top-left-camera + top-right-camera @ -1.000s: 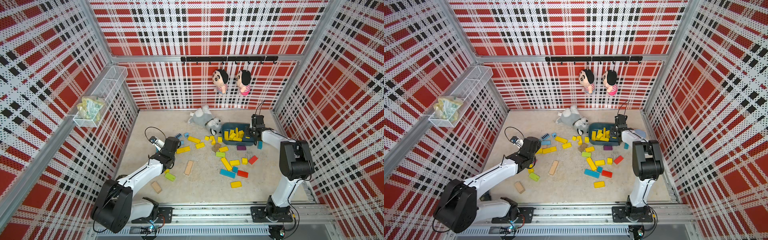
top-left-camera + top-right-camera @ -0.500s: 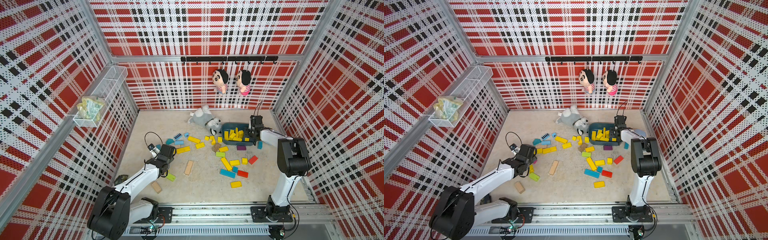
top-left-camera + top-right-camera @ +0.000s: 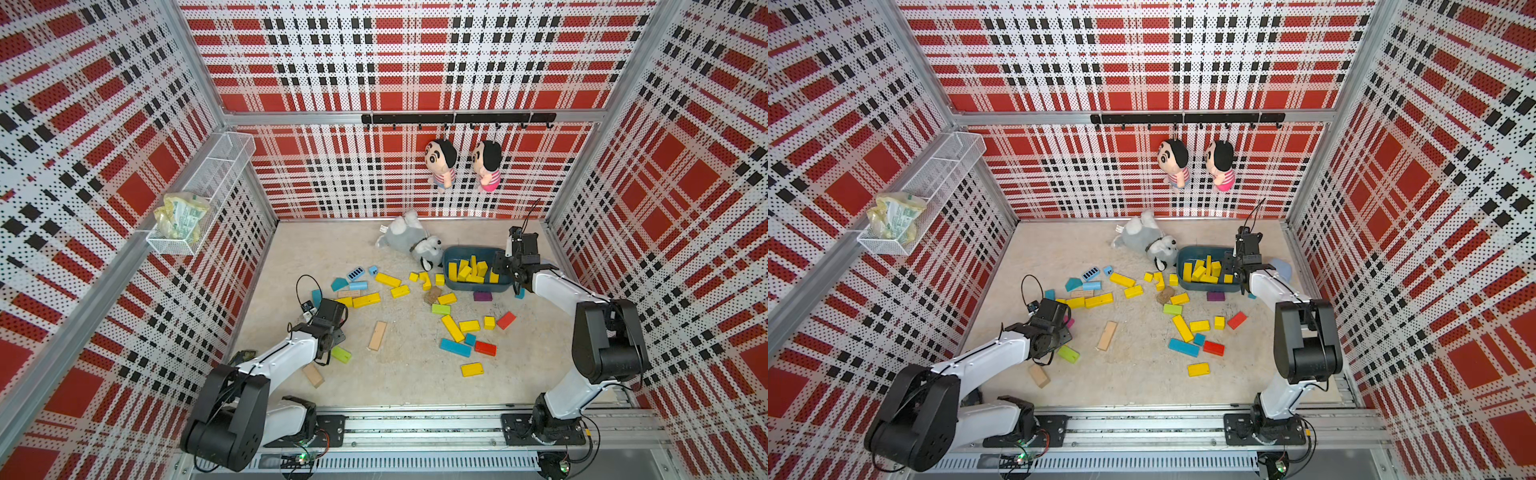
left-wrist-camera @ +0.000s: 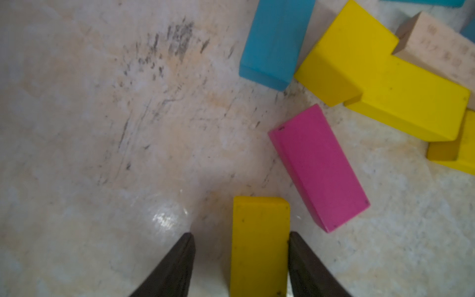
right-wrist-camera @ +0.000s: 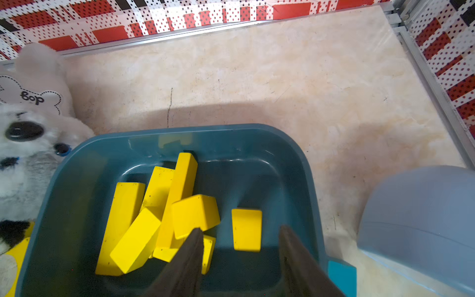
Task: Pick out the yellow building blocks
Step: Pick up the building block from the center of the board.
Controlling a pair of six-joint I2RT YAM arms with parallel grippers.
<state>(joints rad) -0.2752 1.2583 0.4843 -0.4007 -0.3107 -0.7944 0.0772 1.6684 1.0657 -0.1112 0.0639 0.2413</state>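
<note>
Several yellow building blocks [image 5: 159, 221] lie piled in the dark blue bin [image 5: 205, 129], which shows in both top views [image 3: 473, 250] [image 3: 1204, 249]. My right gripper [image 5: 239, 227] hangs open over the bin's right end, above one flat yellow block [image 5: 246, 239]. More yellow blocks [image 3: 365, 300] [image 3: 452, 328] are scattered on the floor. My left gripper [image 4: 240, 233] stands low at the left, open around a yellow brick [image 4: 259, 221]. One finger [image 4: 303, 257] touches the brick; a gap shows at the other finger. Two yellow bars [image 4: 385, 84] lie beyond it.
A pink block [image 4: 318, 167], a blue block [image 4: 275, 41] and a pale wood block [image 4: 437, 48] lie near the left gripper. A plush dog [image 3: 411, 243] rests against the bin. A pale blue domed thing [image 5: 421, 218] sits right of it. A wood plank [image 3: 377, 336] and a lime brick [image 3: 341, 354] lie mid-floor.
My left arm has drawn back toward the front and lowered over a yellow brick, its jaws narrowing. My right gripper has opened over the bin, where a yellow block now lies.
</note>
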